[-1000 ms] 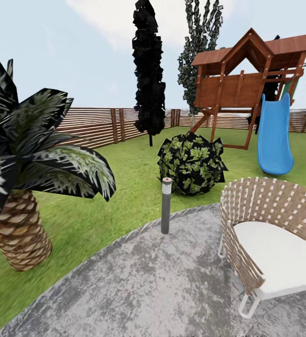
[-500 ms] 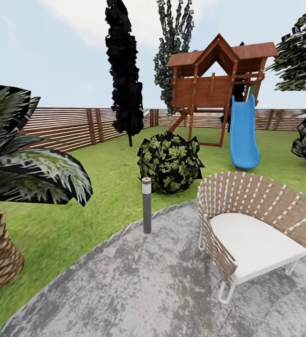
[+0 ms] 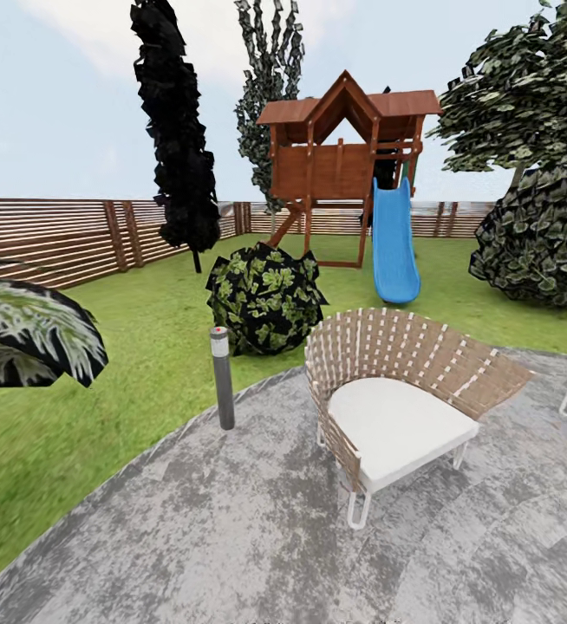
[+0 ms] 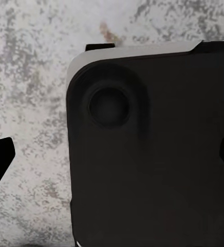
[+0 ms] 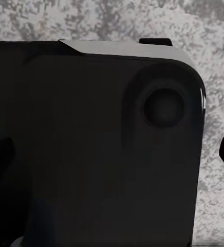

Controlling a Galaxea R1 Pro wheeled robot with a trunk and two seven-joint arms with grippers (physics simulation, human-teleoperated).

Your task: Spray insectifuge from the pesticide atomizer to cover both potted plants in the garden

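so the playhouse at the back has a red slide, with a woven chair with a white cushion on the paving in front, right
Not quite: the slide is blue, not red, as the head view shows. The rest holds: it hangs off the wooden playhouse at the back, and the woven chair with its white cushion stands on the grey paving in front.

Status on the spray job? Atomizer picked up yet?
Nothing looks done. The head view shows grey paving, a wicker chair, a bollard light, a round bush and a playhouse with a blue slide, with no atomizer or small potted plants. The robot seems in transit. Left: find the atomizer, grasp it, spray both plants.
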